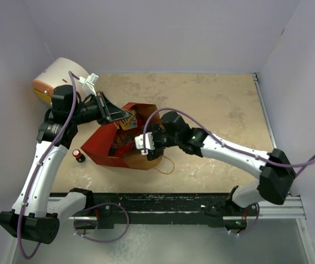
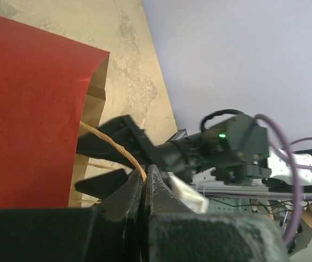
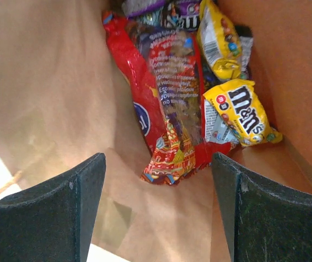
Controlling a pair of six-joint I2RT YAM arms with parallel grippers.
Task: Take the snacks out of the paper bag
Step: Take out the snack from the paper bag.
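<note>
My right gripper point(image 3: 159, 164) hangs with its jaws spread wide and nothing between them, looking into the paper bag point(image 3: 47, 109). Just beyond the tips lies the large red-and-clear bag point(image 3: 164, 93), with the yellow candy packet point(image 3: 243, 112) to its right against the kraft wall. My left gripper point(image 2: 144, 176) is clenched on the bag's string handle point(image 2: 112, 143), and the red outer wall is off to its left.

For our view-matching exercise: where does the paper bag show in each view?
Top: bag left of centre.
Left wrist: its red outside fills the left.
Right wrist: its brown inside fills the frame.
Shared landmark: the right fingers at its mouth.
</note>
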